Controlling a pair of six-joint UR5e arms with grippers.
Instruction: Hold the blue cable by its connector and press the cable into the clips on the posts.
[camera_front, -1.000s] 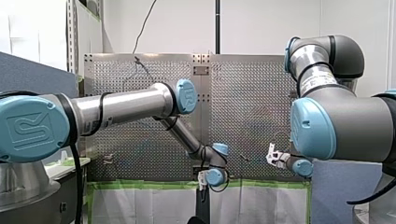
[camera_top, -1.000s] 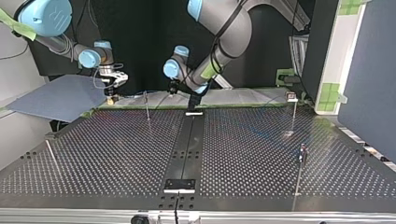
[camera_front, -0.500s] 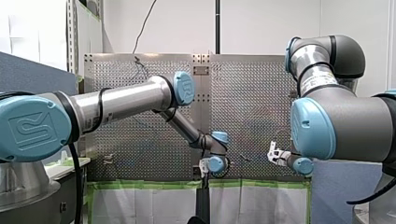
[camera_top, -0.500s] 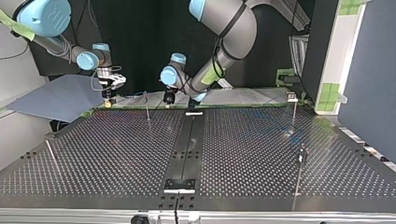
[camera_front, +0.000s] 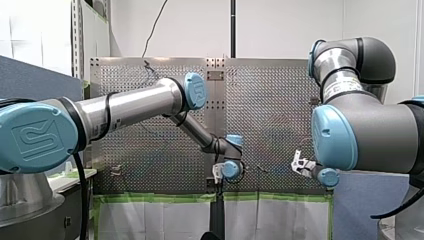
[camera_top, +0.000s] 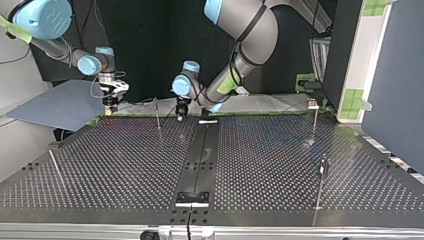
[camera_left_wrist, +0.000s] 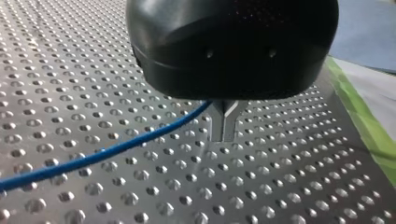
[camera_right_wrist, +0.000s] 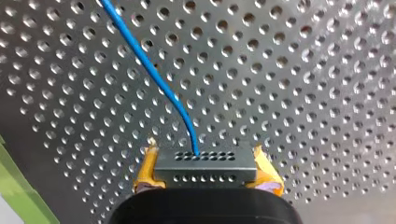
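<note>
Right gripper (camera_right_wrist: 205, 164) clamps the connector (camera_right_wrist: 205, 171), left gripper (camera_left_wrist: 224, 126) pinches the blue cable (camera_left_wrist: 107, 151); routing step, next likely pressing it onto the nearest post (camera_top: 158, 117).

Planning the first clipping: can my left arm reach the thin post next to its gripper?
Probably yes: my left gripper, shut on the blue cable, hangs just beside the post, with nothing standing between them.

Front view: room light bright and even; the white wall (camera_front: 280, 30) beyond the perforated table (camera_front: 270, 100) is close to washed out.

Top view: table dim with a soft sheen, and a black backdrop past its far edge.

Left wrist view: the table's hole rims glint, while the black housing of my left gripper (camera_left_wrist: 224, 136) takes almost no light.

Right wrist view: table darkens toward the green tape (camera_right_wrist: 14, 186).
</note>
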